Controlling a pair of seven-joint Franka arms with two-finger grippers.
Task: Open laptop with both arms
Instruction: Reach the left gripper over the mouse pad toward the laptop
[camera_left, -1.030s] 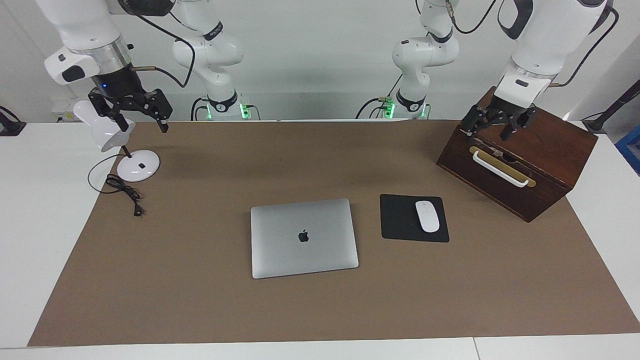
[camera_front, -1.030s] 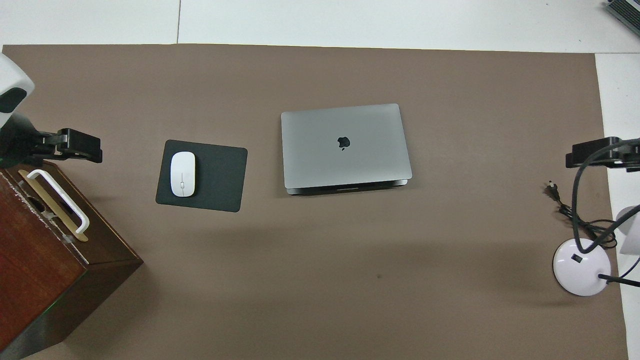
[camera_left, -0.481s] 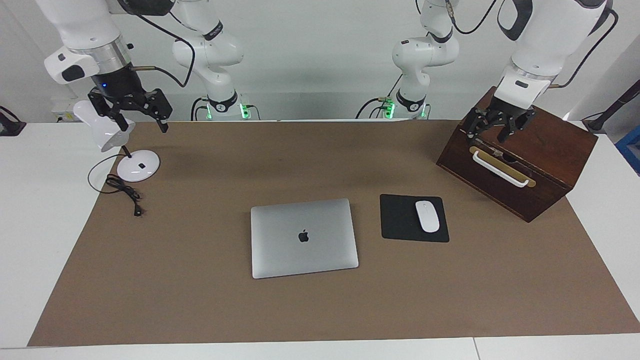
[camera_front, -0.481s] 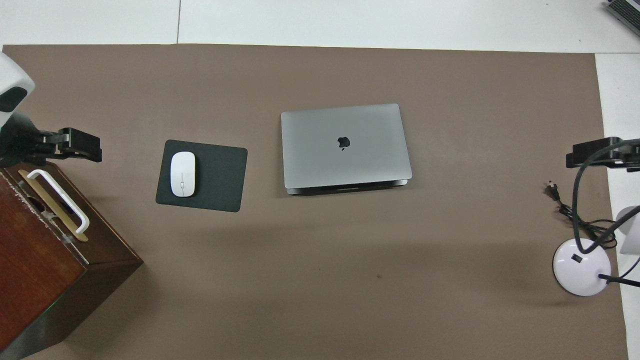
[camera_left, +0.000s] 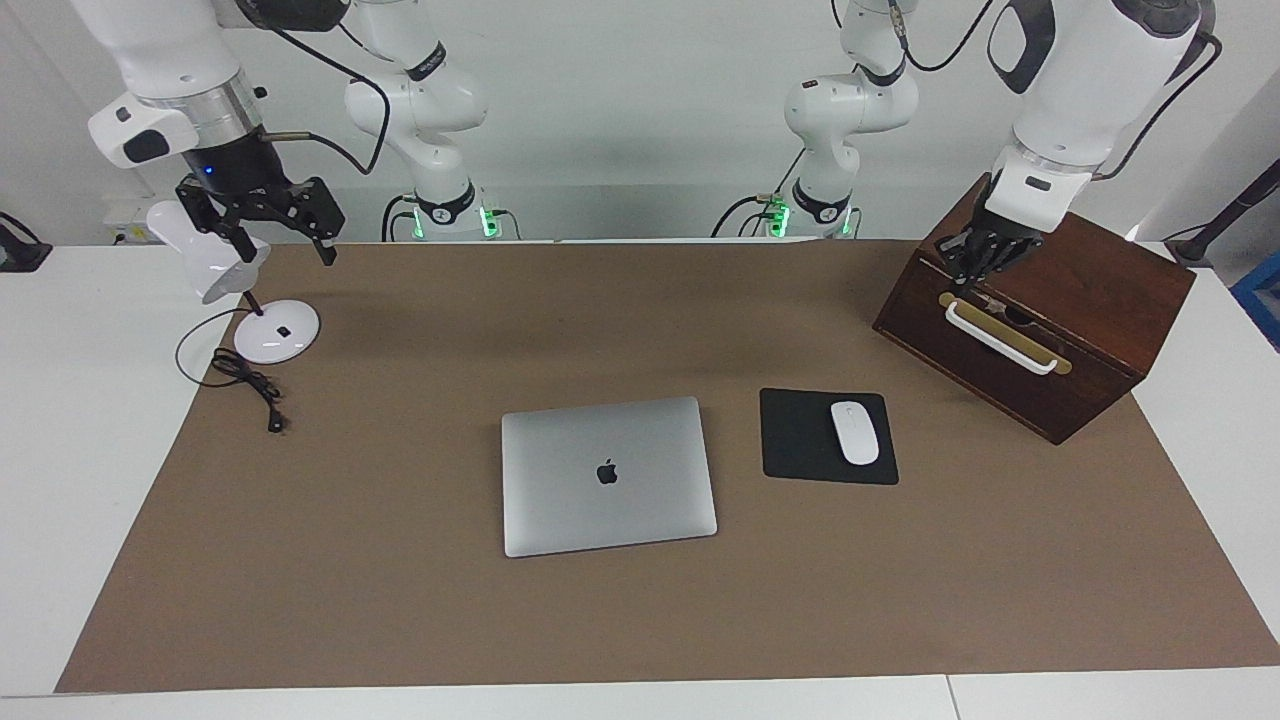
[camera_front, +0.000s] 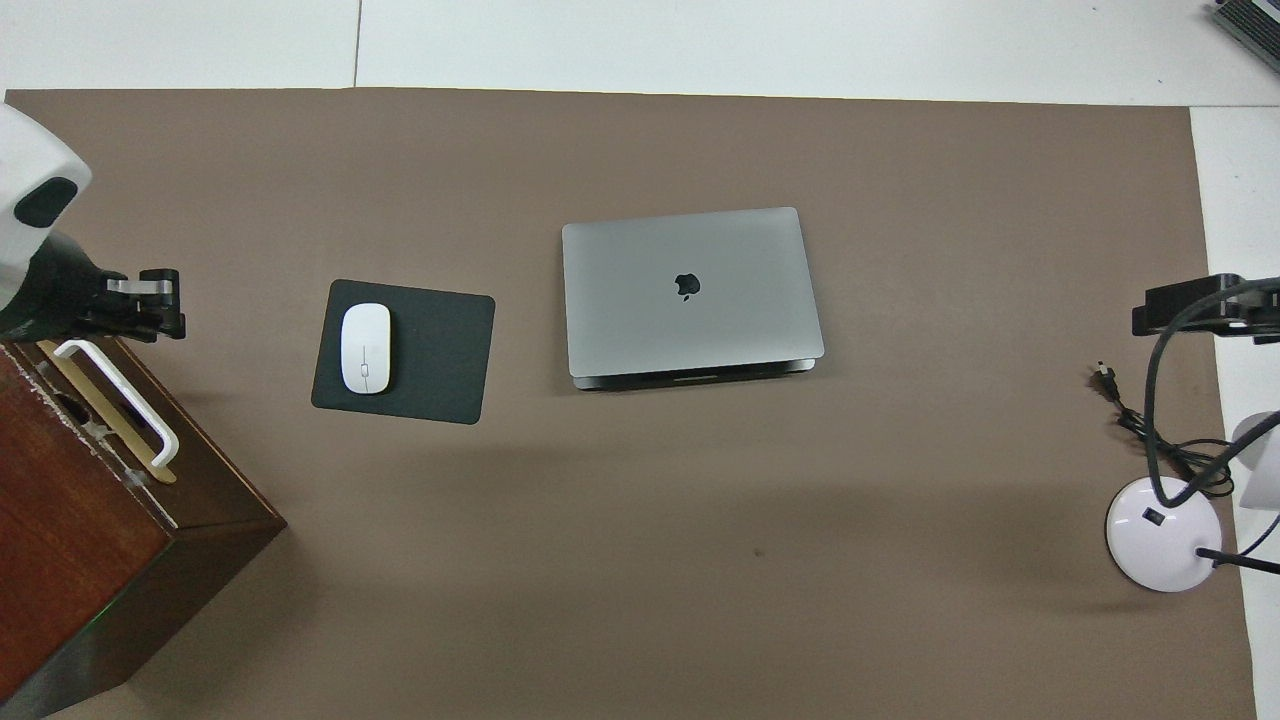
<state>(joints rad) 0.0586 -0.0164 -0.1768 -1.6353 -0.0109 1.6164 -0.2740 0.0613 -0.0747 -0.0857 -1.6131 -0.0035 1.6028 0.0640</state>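
The laptop (camera_left: 608, 474) (camera_front: 690, 290) lies closed and flat in the middle of the brown mat, its apple logo up, with neither gripper near it. My left gripper (camera_left: 975, 272) (camera_front: 145, 303) hangs shut and empty over the upper front edge of the wooden box, just above its white handle. Raised above the mat's corner at the right arm's end, beside the white lamp head, is my right gripper (camera_left: 286, 250) (camera_front: 1190, 308). Its fingers are spread open with nothing between them.
A black mouse pad (camera_left: 795, 440) carrying a white mouse (camera_left: 854, 432) lies beside the laptop toward the left arm's end. The dark wooden box (camera_left: 1090, 300) with a white handle (camera_left: 1000, 338) stands there too. A white desk lamp (camera_left: 276, 332) and its cord (camera_left: 245, 385) sit at the right arm's end.
My left gripper has closed from wide open to shut and drawn in slightly over the box's edge. The right arm and the laptop have not moved.
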